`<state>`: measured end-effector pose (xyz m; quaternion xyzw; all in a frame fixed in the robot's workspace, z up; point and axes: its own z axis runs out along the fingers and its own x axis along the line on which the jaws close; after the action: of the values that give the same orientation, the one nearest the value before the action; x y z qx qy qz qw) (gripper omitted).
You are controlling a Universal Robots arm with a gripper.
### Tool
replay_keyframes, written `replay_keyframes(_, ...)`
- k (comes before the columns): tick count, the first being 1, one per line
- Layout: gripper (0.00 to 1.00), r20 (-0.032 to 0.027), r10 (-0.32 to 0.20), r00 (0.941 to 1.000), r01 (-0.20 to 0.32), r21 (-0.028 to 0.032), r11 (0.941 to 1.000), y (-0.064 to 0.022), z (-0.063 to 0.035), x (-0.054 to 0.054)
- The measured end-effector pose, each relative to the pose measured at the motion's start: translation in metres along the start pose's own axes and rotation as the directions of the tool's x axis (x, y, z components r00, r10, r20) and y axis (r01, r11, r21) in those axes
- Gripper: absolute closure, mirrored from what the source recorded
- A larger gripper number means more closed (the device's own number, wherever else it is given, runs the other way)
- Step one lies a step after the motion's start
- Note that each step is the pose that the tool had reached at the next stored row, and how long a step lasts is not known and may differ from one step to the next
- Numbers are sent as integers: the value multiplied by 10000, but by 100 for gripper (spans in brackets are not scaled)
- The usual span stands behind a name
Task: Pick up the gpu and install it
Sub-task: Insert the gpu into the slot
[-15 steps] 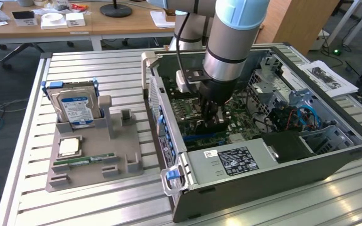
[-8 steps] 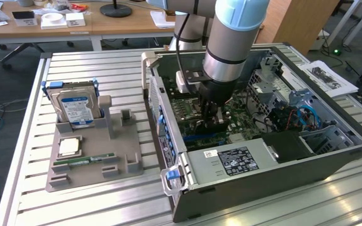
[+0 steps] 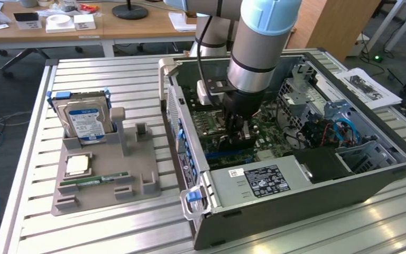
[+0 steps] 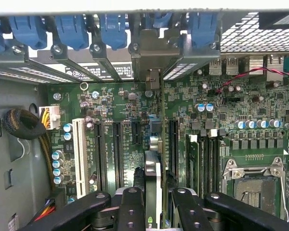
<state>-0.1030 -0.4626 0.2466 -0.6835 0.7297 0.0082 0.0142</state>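
Gpu (image 4: pixel 153 187) edge-on in the pincer (image 4: pixel 154 204), above the motherboard (image 4: pixel 221 125).

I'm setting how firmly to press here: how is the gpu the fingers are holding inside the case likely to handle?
The gpu, held on edge over the motherboard, looks like a stiff card, unlikely to flex. Its cooler probably makes it heavy on one side, so it may twist in the fingers. Its bare board seems fragile if forced off-line.

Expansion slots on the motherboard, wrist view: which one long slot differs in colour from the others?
The white slot, standing beside the column of blue-topped capacitors. The other long slots on the motherboard are black.
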Motion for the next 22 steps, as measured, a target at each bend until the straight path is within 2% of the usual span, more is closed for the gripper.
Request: replay_keyframes(22,73,1,0,10000,0,0,10000,2,29,1)
